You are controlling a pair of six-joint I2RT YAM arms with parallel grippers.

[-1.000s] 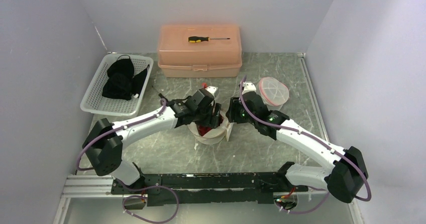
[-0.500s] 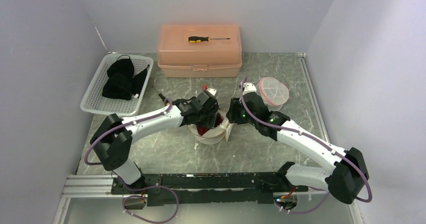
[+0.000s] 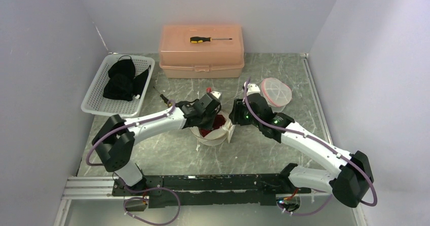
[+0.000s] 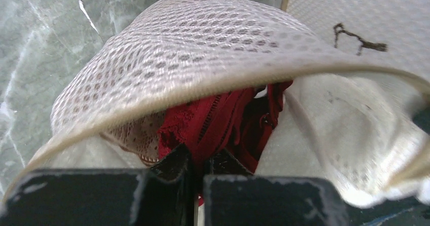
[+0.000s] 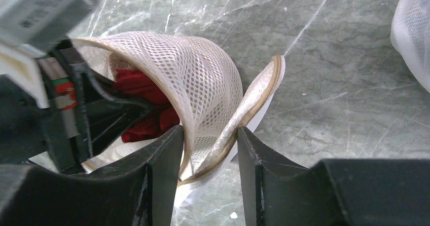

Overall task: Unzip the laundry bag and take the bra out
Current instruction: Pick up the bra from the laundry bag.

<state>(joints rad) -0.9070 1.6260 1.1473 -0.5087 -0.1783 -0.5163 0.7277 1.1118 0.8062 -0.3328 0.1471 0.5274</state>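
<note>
My left tool (image 4: 195, 161) is clenched on the red bra (image 4: 219, 118) inside the open mouth of the white mesh laundry bag (image 4: 192, 59), its two fingers pressed together with a fold of red lace caught between them. The bra is still in the bag, bunched under the arched mesh rim, and only its nearer edge shows.

From above, the laundry bag (image 3: 217, 136) sits at the middle of the green marbled table (image 3: 167, 152), with my left tool (image 3: 210, 116) reaching in from the left and my right tool (image 3: 235, 119) at the bag's right side. The bra (image 3: 209, 124) shows as a dark red patch in the opening.

My right tool (image 5: 208, 135) is grasping the laundry bag (image 5: 203, 79) by its edge. One finger lies against the raised mesh dome and the other against the zip-trimmed flap folded beside it, holding the mouth agape. Through that gap the bra (image 5: 136, 81) lies next to my left arm's dark fingers.

At the back of the table stands a peach-coloured box (image 3: 201, 59) with a yellow-handled screwdriver (image 3: 210, 39) lying on its lid. A white basket (image 3: 96, 97) holding dark clothing sits at the left, and a second round mesh bag (image 3: 275, 91) lies to the right, apart from the first.
</note>
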